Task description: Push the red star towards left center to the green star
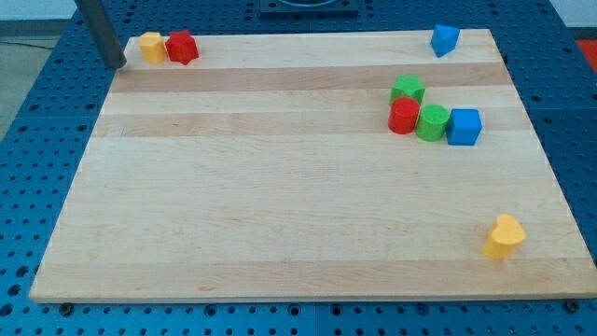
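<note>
Camera view: my tip point(118, 65), a bare dark rod end with nothing that opens or closes and holding nothing, stands at the board's top-left corner, just left of the yellow block point(151, 47). Red star point(182, 47), the task's thing: touching the yellow block's right side, at the top edge. Green star point(407, 90): well apart on the view's right, above a row of red cylinder point(404, 117), green cylinder point(432, 123) and blue cube point(464, 127). Judgement: my tip should circle to the red star's far side from its goal, then push steadily along one line, keeping the yellow block out of the path. Also on the board: blue block point(445, 39), top right; yellow heart point(504, 236), bottom right. Surface: pale wooden board point(280, 205) on a blue perforated table point(37, 140).
</note>
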Controlling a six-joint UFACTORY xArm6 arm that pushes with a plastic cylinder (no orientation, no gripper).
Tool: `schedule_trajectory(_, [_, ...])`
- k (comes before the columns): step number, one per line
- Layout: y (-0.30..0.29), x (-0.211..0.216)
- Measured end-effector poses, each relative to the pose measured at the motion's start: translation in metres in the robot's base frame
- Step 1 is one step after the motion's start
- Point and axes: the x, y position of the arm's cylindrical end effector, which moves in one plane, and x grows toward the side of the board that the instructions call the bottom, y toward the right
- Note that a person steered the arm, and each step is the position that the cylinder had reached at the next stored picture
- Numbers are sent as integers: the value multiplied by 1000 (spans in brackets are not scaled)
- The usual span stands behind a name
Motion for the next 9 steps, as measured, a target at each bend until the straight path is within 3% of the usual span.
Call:
schedule_trajectory(2, [0,-64])
schedule_trajectory(7, [58,-64])
schedule_trajectory(9, [144,-61])
